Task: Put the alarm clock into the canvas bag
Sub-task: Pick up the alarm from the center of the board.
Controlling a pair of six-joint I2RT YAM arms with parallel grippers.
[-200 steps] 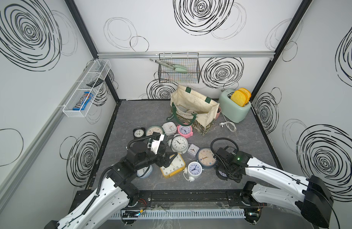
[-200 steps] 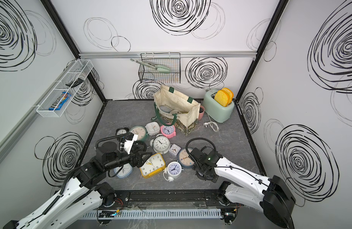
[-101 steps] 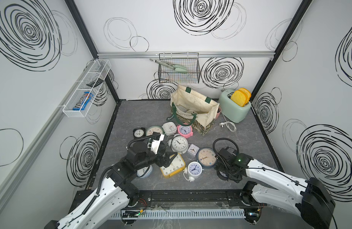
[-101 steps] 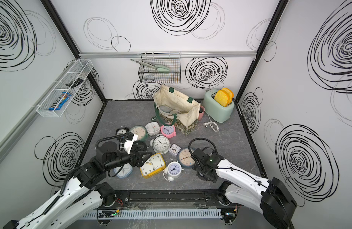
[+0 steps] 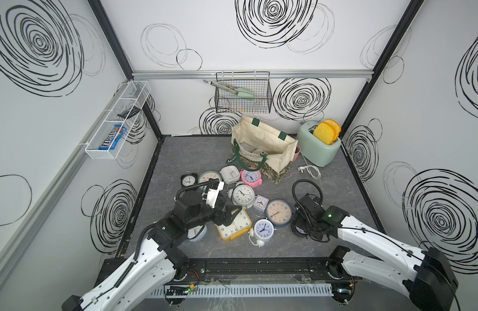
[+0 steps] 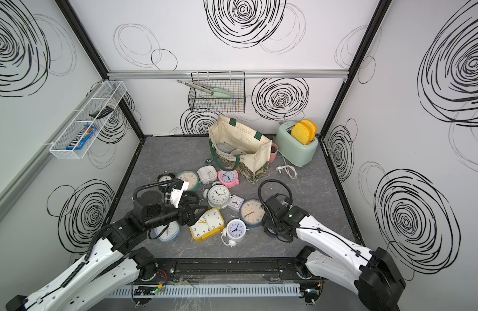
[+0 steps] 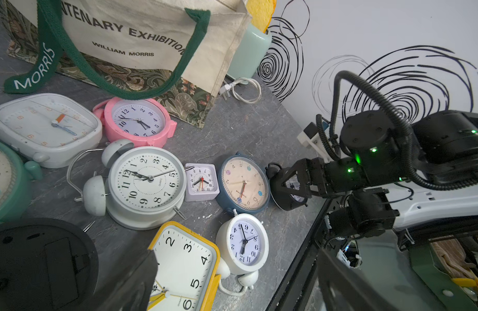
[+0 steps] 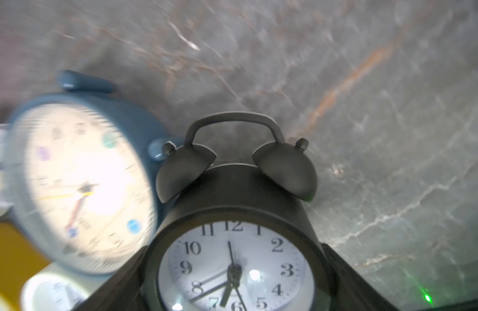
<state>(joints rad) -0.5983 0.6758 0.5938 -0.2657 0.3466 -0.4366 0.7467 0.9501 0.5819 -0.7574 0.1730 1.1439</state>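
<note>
The right gripper sits low on the grey stone-patterned table. Its two black fingers stand one on each side of the small black twin-bell alarm clock. The clock's white face is turned up toward the wrist, and its bells and carry handle point away from the hand. Taking the round body across its sides likely leaves the bells free and gives flat contact. The jaws are wide, about as wide as the clock. Most likely they press on it already.

The right arm reaches in low from the near edge, with the forearm almost level and the wrist dipped toward the table.

Just beside this hand, on its left, lies a round blue-rimmed clock with a cream face.

Further left, the left gripper hovers with its jaws spread wide and holds nothing. It is above a square yellow-framed clock. It looks parked rather than working. Its arm is stretched forward with the elbow raised.

Well beyond both hands stands the cream canvas bag with dark green handles. Its mouth is open upward and one handle droops toward the clocks. The open top would suit a drop from above. Pale shapes lie inside, too unclear to name.

Beside the bag, to the right of it, is a mint-green toaster holding yellow toast.
</note>
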